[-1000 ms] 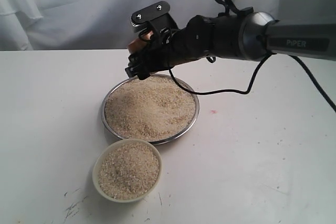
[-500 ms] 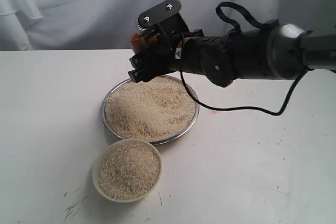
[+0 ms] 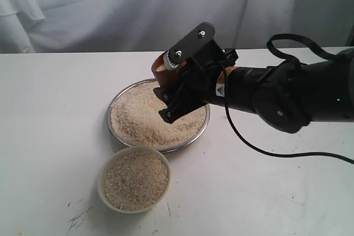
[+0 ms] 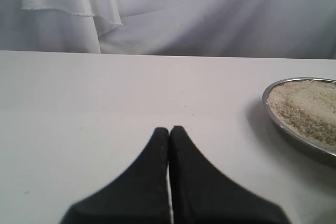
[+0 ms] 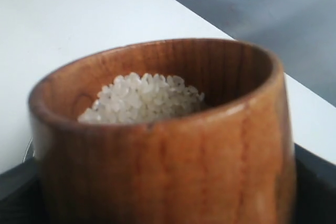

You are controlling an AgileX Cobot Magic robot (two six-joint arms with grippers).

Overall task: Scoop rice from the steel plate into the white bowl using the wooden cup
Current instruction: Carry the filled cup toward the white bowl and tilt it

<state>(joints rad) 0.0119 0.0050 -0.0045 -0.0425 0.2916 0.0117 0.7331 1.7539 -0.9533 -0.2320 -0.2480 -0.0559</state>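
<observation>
The steel plate (image 3: pixel 114 103), heaped with rice (image 3: pixel 144 117), sits mid-table; its edge (image 4: pixel 294 132) also shows in the left wrist view. The white bowl (image 3: pixel 102 183), nearly full of rice, stands just in front of the plate. My right gripper (image 3: pixel 172 99) hangs over the plate's right half, shut on the wooden cup (image 3: pixel 161 66), which tips slightly to the left. The right wrist view shows the cup (image 5: pixel 168 150) filling the frame with a mound of rice (image 5: pixel 144 98) inside. My left gripper (image 4: pixel 169 129) is shut and empty over bare table, left of the plate.
A white cloth backdrop (image 3: pixel 110 9) hangs behind the white table (image 3: pixel 50 114). The right arm's black cable (image 3: pixel 260 147) loops over the table right of the plate. Dark scuff marks (image 3: pixel 77 216) lie near the front edge.
The right gripper has carried the cup from the plate's far left rim toward the front and right over the rice, tipping it slightly to the left with rice inside. The left gripper's earlier position is not shown.
</observation>
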